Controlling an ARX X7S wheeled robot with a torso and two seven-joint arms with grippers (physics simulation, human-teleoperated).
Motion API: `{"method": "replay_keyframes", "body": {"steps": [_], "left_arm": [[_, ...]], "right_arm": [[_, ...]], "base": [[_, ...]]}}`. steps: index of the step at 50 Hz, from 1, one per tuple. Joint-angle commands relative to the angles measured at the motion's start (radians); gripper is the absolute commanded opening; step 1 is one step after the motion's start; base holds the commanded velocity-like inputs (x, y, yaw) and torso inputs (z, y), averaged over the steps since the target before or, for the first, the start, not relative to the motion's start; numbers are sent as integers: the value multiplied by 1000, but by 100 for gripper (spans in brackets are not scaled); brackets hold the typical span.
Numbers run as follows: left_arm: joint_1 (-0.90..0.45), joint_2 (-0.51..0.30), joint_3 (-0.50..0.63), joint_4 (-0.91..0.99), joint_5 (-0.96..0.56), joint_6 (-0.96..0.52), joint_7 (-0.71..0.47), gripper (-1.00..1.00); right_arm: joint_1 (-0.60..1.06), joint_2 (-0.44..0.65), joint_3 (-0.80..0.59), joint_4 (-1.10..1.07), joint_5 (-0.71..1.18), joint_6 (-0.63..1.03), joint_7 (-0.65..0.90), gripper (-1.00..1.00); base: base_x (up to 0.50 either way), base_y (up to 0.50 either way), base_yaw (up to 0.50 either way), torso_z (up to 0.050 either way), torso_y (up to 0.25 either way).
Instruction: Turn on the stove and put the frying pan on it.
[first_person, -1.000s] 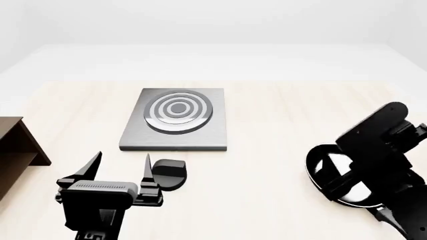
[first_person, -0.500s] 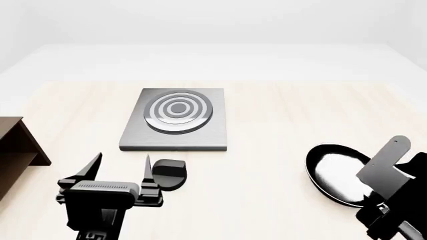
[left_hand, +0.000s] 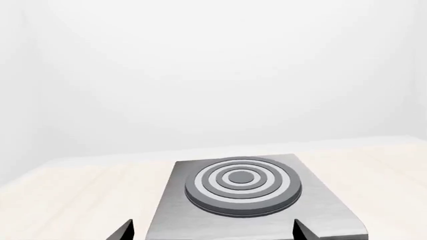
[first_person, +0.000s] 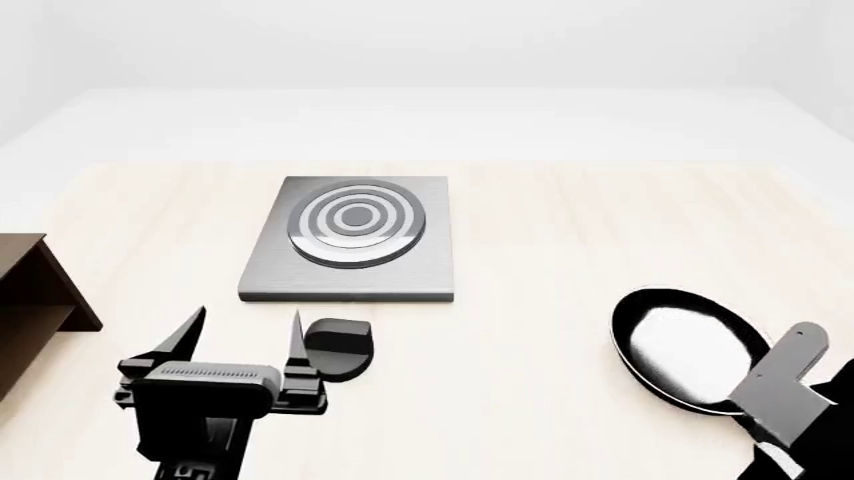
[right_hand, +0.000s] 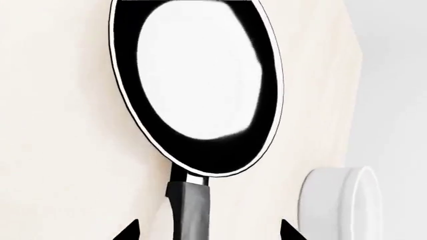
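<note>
The stove (first_person: 267, 272), a grey square plate with a ringed burner (first_person: 356, 220), lies at the table's middle left. Its black knob (first_person: 336, 347) sits on the table in front of it. My left gripper (first_person: 248, 328) is open, just left of the knob, and nothing is between its fingers. In the left wrist view the left gripper (left_hand: 213, 232) faces the stove (left_hand: 323, 212). The frying pan (first_person: 687, 345) rests on the table at the near right. My right gripper (right_hand: 208, 231) is open and straddles the pan's handle (right_hand: 190, 207) without touching it.
A dark brown shelf (first_person: 34, 290) stands at the left edge. A white bowl (right_hand: 340, 205) sits close beside the pan handle in the right wrist view. The right arm's grey link (first_person: 787, 395) fills the near right corner, by the table edge.
The right arm has drawn back and down toward the near right corner, uncovering the frying pan. The left arm, the knob and the stove have not moved.
</note>
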Motion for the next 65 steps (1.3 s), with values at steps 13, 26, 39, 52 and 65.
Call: {"method": "replay_keyframes", "body": {"steps": [13, 26, 39, 52, 65], "left_arm": [[-3, -6, 9, -7, 0, 4, -10, 100], [-2, -12, 17, -12, 7, 5, -17, 100], [-7, -17, 22, -8, 6, -2, -22, 100], [-6, -18, 28, -18, 8, 9, -26, 100], [-5, -21, 34, -19, 7, 11, -30, 100]], "right_arm": [[-114, -36, -52, 155, -45, -117, 31, 100], [-103, -59, -64, 260, -80, -146, 30, 100], [-92, -89, -76, 334, -130, -193, 57, 100], [-103, -99, -52, 361, -112, -253, 52, -100], [-106, -40, -19, 261, -65, -249, 24, -100]], "base": [[0, 0, 0, 0, 0], [0, 0, 0, 0, 0], [3, -1, 1, 0, 0], [3, -1, 2, -2, 0], [0, 0, 0, 0, 0]]}}
